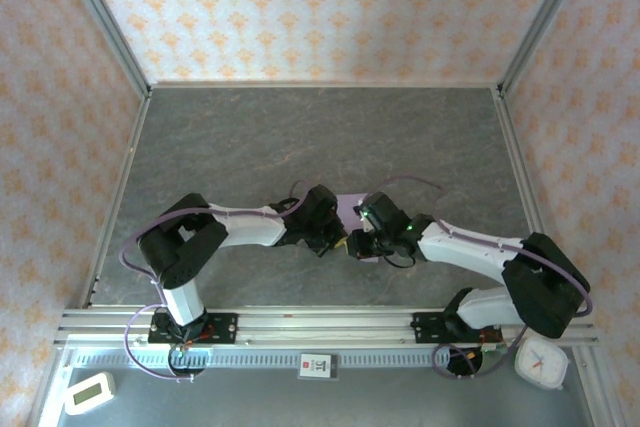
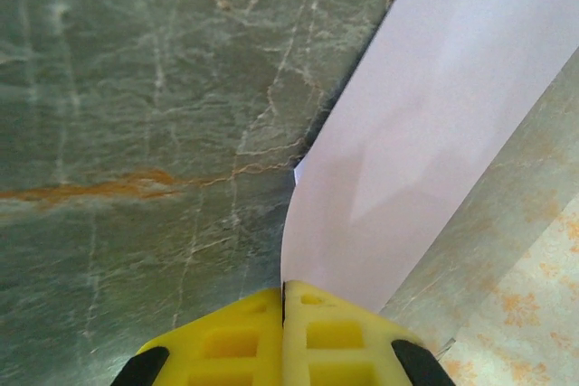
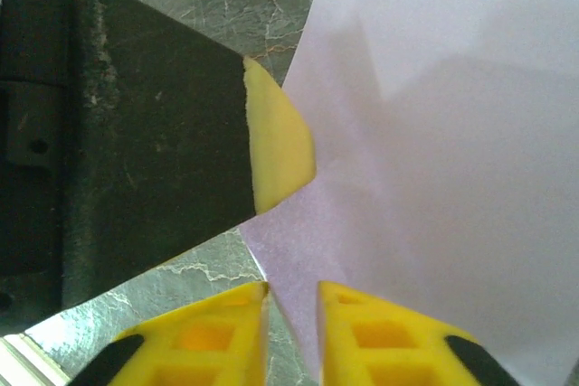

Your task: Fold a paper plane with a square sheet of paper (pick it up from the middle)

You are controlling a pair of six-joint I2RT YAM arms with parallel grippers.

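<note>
- Lavender sheet [image 1: 350, 211] sits mid-table, a little toward 6 o'clock of centre, between the two wrists. The left arm reaches it from 9 o'clock, the right from 3 o'clock.
- The left tool [image 2: 283, 303] is fully closed, pinching the sheet's edge in the seam between its yellow fingers. In its wrist view the paper rises from 6 o'clock and sweeps toward 1 o'clock, curving off the grey stone table [image 1: 250, 137].
- The right tool [image 3: 291, 294] stands narrowly apart. A point of the sheet runs into the gap at 6 o'clock of its view, but the paper is not clamped there.
- In that view the left tool's black finger with its yellow tip lies at 9 o'clock, touching the sheet just beside the right tool's gap.
- I cannot tell whether the sheet's far edge rests on the table.
- Step in hand, as I judge it: taking a second grip on the raised sheet before a fold. No dart shape shows, so the folding looks mostly undone.
- The next move calls for the right tool to shut squarely on the paper without nudging it out of the gap or striking the left tool.
- After that, the left tool needs to let go while the right holds the thin sheet.
</note>
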